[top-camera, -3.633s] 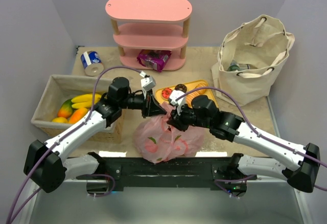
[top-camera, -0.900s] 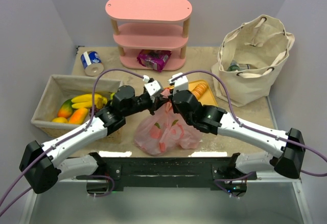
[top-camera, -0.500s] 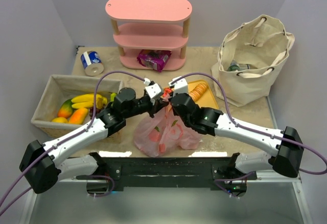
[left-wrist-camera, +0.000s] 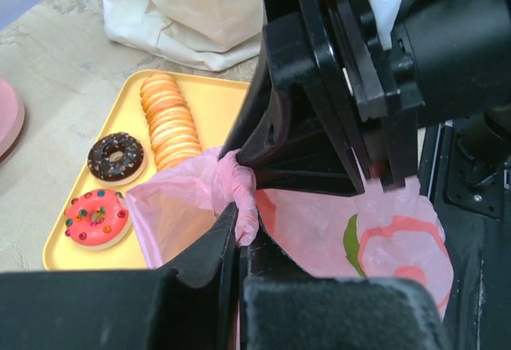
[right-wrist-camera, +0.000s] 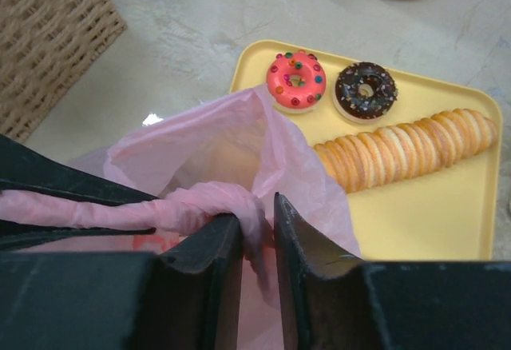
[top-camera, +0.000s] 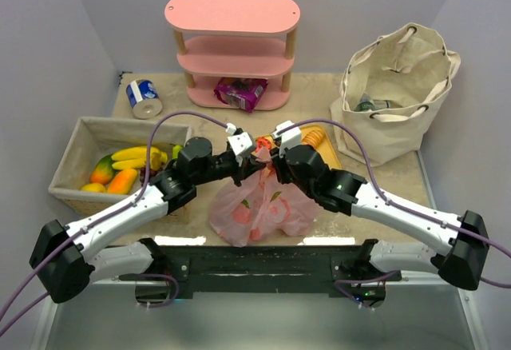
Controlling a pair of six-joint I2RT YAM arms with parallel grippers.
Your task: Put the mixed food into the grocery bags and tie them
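The pink plastic bag (top-camera: 257, 206) sits between the arms near the table's front edge, with peach shapes showing on its side. Its handles are twisted into a strand (right-wrist-camera: 188, 206) at the top. My left gripper (left-wrist-camera: 239, 234) is shut on one end of that strand (left-wrist-camera: 236, 186). My right gripper (right-wrist-camera: 257, 222) faces it closely, its jaws slightly apart, with the other end lying loosely between them. In the top view the two grippers (top-camera: 249, 158) (top-camera: 269, 163) meet over the bag. The beige canvas bag (top-camera: 399, 86) stands open at the back right, with a bottle (top-camera: 371, 105) inside.
A yellow tray (right-wrist-camera: 415, 222) with two donuts (right-wrist-camera: 296, 78) and a row of crackers (right-wrist-camera: 407, 146) lies just behind the pink bag. A woven basket (top-camera: 80, 138) of fruit stands at the left. A pink shelf (top-camera: 231, 46), a purple packet (top-camera: 239, 92) and a can (top-camera: 144, 98) are at the back.
My right gripper's jaws have parted around the twisted handle, and its wrist has shifted toward the back of the table. The left gripper keeps its hold in the same place.
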